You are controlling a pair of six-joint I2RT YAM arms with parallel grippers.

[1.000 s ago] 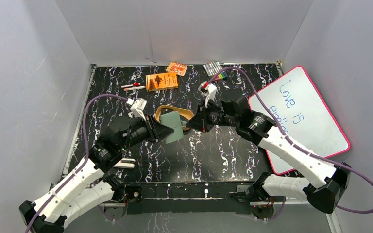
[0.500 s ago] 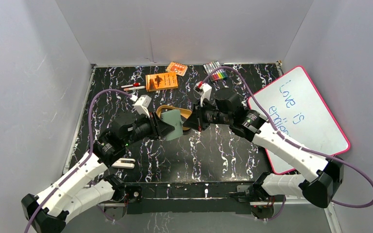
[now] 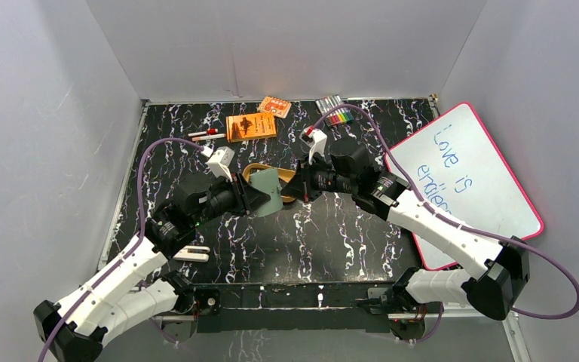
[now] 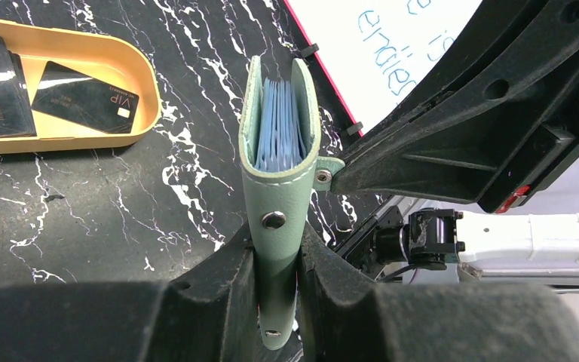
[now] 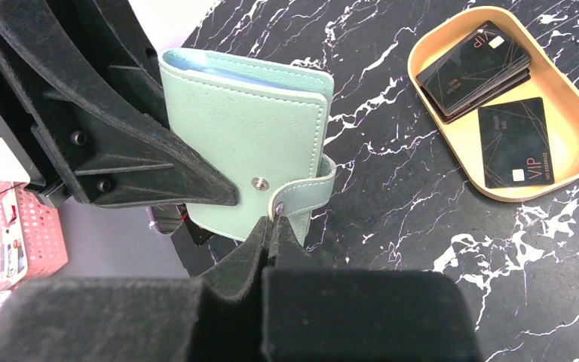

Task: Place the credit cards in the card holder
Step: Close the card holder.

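The card holder (image 3: 270, 191) is a mint-green wallet with blue sleeves, held upright above the table. My left gripper (image 4: 277, 249) is shut on its spine (image 4: 279, 219). My right gripper (image 5: 271, 226) is shut on its snap strap (image 5: 301, 197), which is unfastened and pulled off the cover. The credit cards, black with gold lines, lie in a tan oval tray (image 5: 573, 151): a small stack (image 5: 473, 69) and a single card (image 5: 514, 143) marked VIP. They also show in the left wrist view (image 4: 83, 96). In the top view the arms hide the cards.
An orange booklet (image 3: 250, 126), a small orange-patterned packet (image 3: 274, 106), coloured markers (image 3: 333, 110) and small pens (image 3: 206, 135) lie at the back. A pink-framed whiteboard (image 3: 467, 181) lies at the right. A white object (image 3: 191, 253) lies near the left arm.
Both arms have shifted slightly with the card holder between them. My right gripper has stayed shut on the holder's strap; the left has kept its hold.
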